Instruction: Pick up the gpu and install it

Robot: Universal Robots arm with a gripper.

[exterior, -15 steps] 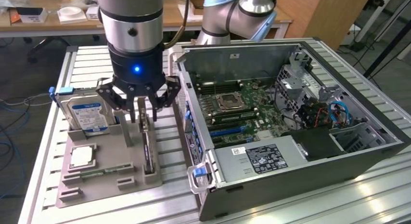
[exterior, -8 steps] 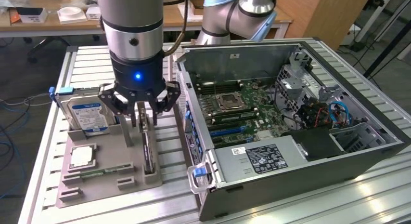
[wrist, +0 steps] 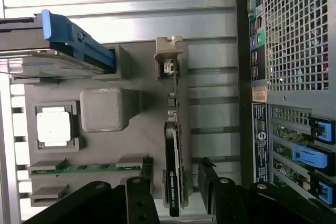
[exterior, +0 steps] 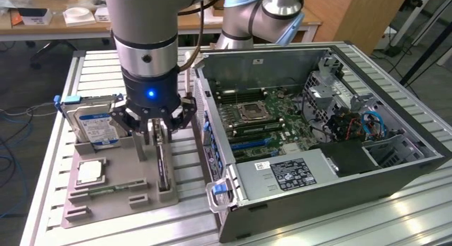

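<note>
Gripper (exterior: 156, 130) open, straddling the gpu (exterior: 164, 164), no grip yet.
Gpu stands on edge in a slot along the gray holder's (exterior: 116, 206) edge nearest the PC case (exterior: 395, 177). Wrist view: fingers (wrist: 146, 182) either side w/ gaps. Hard drive (exterior: 95, 127) upright at a corner on holder's opposite side, CPU (exterior: 90, 172) lying flat beside it.

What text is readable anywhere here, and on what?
"NVIDIA", likely; the rest of the line is blurred: white print on the gpu shroud.
On the drive, blue label: too small to read.
On the power supply, white and black label: too small to read.
On the case sticker, white print on black: blurred, unreadable.
</note>
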